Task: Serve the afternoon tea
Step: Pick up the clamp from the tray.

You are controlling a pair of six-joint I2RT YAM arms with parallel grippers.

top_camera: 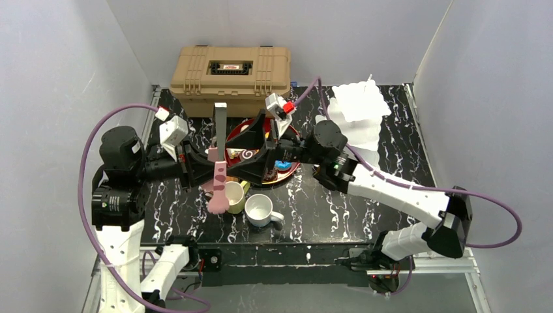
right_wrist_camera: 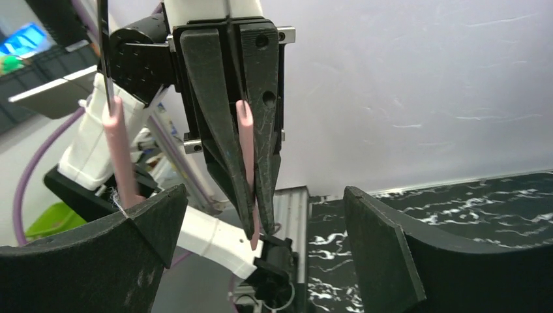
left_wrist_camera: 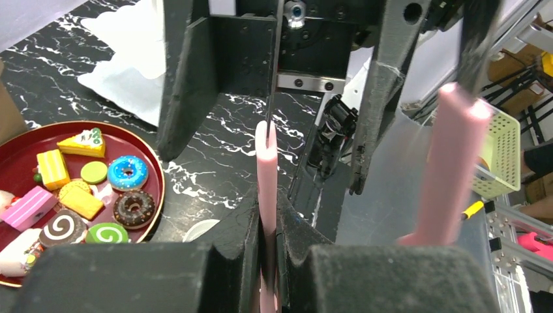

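Note:
My left gripper (left_wrist_camera: 268, 212) is shut on one pink-tipped arm of the metal tongs (left_wrist_camera: 266, 163); the other arm (left_wrist_camera: 451, 163) hangs free to the right. In the top view the left gripper (top_camera: 206, 166) holds the tongs (top_camera: 220, 171) above the pale yellow mug (top_camera: 235, 196). My right gripper (top_camera: 255, 147) stands open, facing the left one, with nothing between its fingers (right_wrist_camera: 385, 241). The red tray (top_camera: 295, 164) of toy pastries lies under the right gripper. In the left wrist view it holds a blue donut (left_wrist_camera: 127, 173) and a chocolate donut (left_wrist_camera: 134, 208). A white mug (top_camera: 261, 210) stands near the front.
The tan ribbed toolbox (top_camera: 229, 70) stands at the back behind the tray. A white tiered stand (top_camera: 355, 112) is at the back right. The black marbled table (top_camera: 391, 150) runs to metal rails at its edges, with grey walls on three sides.

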